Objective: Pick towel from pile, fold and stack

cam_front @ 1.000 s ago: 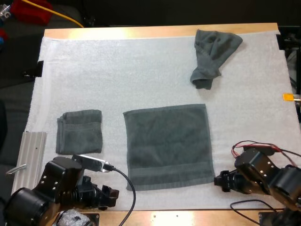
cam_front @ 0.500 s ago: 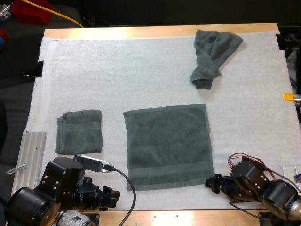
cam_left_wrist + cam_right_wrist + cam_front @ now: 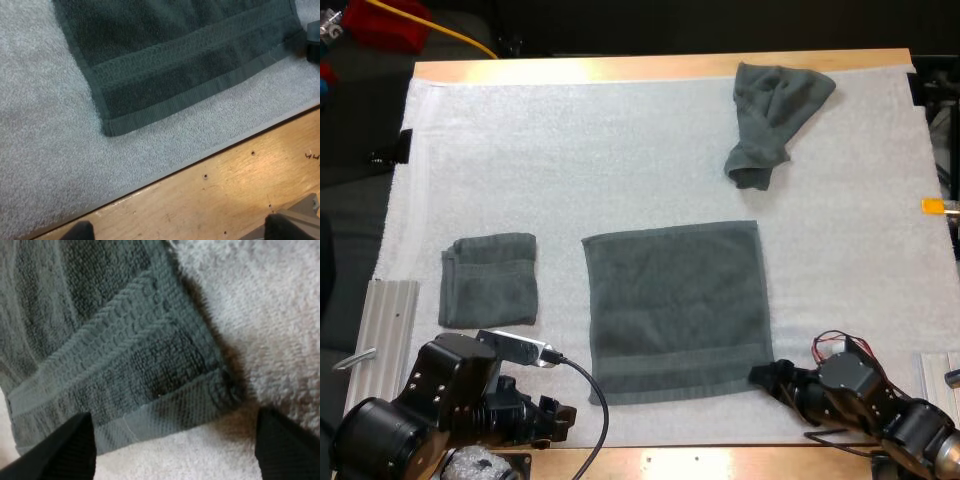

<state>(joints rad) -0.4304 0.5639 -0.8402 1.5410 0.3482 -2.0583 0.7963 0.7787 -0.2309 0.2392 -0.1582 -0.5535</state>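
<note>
— What is changing right now?

— The right hand (image 3: 761,376) is sliding in across the mat (image 3: 620,150) toward the flat towel (image 3: 675,310). A second ago it was sitting off to the side of the near right corner, and now it is reaching that corner. Its fingers (image 3: 57,450) are standing apart with the corner lying between them, nothing clamped yet.

— And the left hand (image 3: 556,420)?

— It is hardly shifting. It is waiting over the wooden edge of the surface (image 3: 225,190), fingers (image 3: 80,231) apart, just short of the near left corner.

— So where is the task standing?

— The flat towel is lying spread in the middle of the mat, with the folded towel (image 3: 488,278) to its left and the crumpled towel (image 3: 772,115) at the far right. I am judging that the right hand is getting ready to pinch its corner for the fold, while the left hand is needing to close in first.
</note>
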